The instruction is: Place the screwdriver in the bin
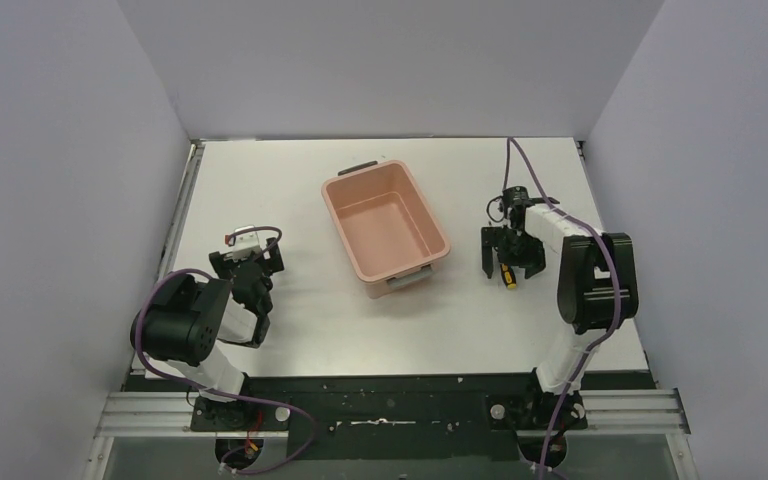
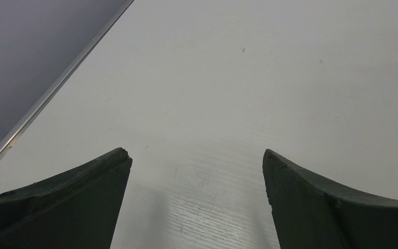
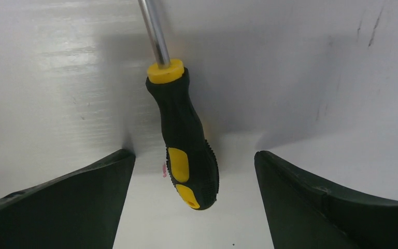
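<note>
The screwdriver [image 1: 506,276] lies flat on the white table, right of the bin. In the right wrist view its black-and-yellow handle [image 3: 186,140] sits between my fingers and its metal shaft runs away from me. My right gripper [image 1: 508,268] is open and straddles the handle without touching it; it also shows in the right wrist view [image 3: 193,153]. The salmon-pink bin [image 1: 365,173] stands empty at the table's middle. My left gripper [image 1: 256,268] is open and empty over bare table at the left, as the left wrist view [image 2: 196,153] shows.
Grey walls close the table on the left, back and right. A metal rail [image 2: 57,88] runs along the table's left edge. The bin has grey handles at its short ends [image 1: 407,280].
</note>
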`<act>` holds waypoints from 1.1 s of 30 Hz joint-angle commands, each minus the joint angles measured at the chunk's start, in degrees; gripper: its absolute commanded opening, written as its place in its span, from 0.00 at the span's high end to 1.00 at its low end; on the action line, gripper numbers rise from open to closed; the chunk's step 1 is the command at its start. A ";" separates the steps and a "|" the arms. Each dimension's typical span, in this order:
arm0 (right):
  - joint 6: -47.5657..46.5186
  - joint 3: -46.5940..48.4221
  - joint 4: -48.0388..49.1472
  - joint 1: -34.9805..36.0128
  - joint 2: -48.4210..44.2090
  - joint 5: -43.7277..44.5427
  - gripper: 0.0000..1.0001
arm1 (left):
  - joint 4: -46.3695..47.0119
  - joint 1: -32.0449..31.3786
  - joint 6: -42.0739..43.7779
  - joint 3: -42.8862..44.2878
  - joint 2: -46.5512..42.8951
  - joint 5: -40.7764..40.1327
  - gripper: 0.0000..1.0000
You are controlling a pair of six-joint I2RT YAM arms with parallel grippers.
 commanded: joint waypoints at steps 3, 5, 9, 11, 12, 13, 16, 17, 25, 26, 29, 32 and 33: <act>-1.90 -2.88 6.29 -0.91 2.23 -2.14 0.26 | 2.42 0.13 0.58 0.08 -0.82 0.20 0.03; -2.69 -1.49 5.93 -0.91 3.40 -0.21 0.44 | 2.44 0.09 0.57 0.07 -0.78 0.16 0.03; -4.03 3.49 2.52 -0.94 4.76 3.12 0.90 | 2.46 0.13 0.55 0.07 -0.88 0.15 0.03; -4.47 7.51 -0.61 -0.80 3.95 4.82 1.00 | 2.42 0.16 0.53 0.12 -0.83 0.18 0.03; -4.70 9.71 -2.76 -0.71 3.18 5.12 1.00 | 2.42 0.12 0.56 0.08 -0.87 0.14 0.03; -4.86 12.40 -4.61 -0.82 2.29 5.32 1.00 | 2.42 0.12 0.55 0.07 -0.88 0.21 0.03; -4.50 22.37 -11.56 -0.73 0.16 5.96 1.00 | 2.42 0.13 0.59 0.14 -0.88 0.20 0.03; -4.04 26.07 -13.96 -0.76 -0.12 6.26 1.00 | 2.42 0.11 0.53 0.08 -0.88 0.20 0.03; 3.45 51.85 -26.41 1.53 -0.07 6.18 1.00 | 2.36 0.13 0.51 0.07 -0.85 0.22 0.03; 4.32 52.57 -26.39 2.27 -0.04 5.84 1.00 | 2.33 0.14 0.55 0.08 -0.87 0.20 0.03; 7.44 52.91 -24.38 6.66 0.41 4.60 1.00 | 2.38 0.16 0.58 0.07 -0.88 0.21 0.03; 9.75 53.31 -19.20 14.91 2.08 1.31 1.00 | 2.34 0.16 0.57 0.08 -0.85 0.17 0.03; 10.00 53.58 -17.23 18.02 2.86 -0.55 1.00 | 2.37 0.12 0.50 0.07 -0.87 0.22 0.03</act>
